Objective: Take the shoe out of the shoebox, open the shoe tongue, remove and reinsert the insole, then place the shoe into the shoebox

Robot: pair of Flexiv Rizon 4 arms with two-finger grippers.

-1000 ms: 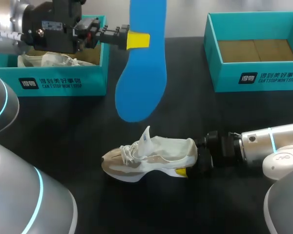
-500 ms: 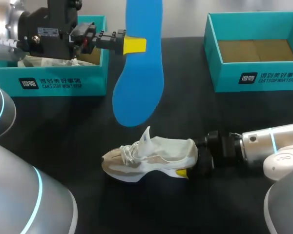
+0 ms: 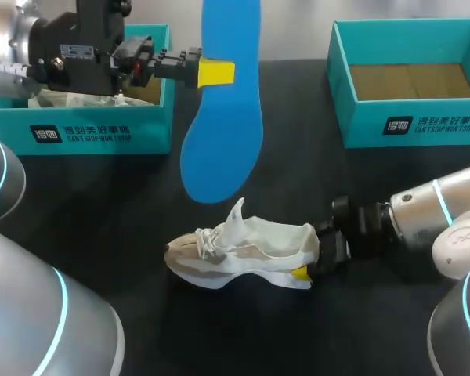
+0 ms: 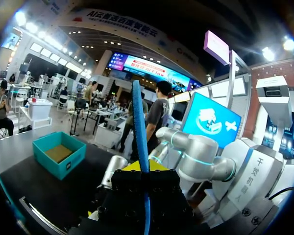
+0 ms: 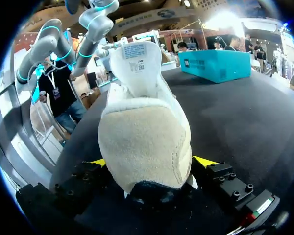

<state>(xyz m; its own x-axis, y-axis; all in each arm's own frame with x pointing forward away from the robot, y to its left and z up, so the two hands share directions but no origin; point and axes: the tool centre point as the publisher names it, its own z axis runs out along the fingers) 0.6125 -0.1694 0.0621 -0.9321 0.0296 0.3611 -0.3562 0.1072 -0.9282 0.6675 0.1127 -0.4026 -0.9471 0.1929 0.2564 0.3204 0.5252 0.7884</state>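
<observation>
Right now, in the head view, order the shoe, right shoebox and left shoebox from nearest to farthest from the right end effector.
1. shoe, heel gripped in the right end effector.
2. right shoebox, back right.
3. left shoebox, back left, across the table.

The black worktop (image 3: 313,180) carries three things. One teal shoebox (image 3: 94,135) sits at ten o'clock and a second teal shoebox (image 3: 423,124) at two o'clock, well apart. A pale shoe (image 3: 243,252) rests at six o'clock, toe pointing to nine.
</observation>
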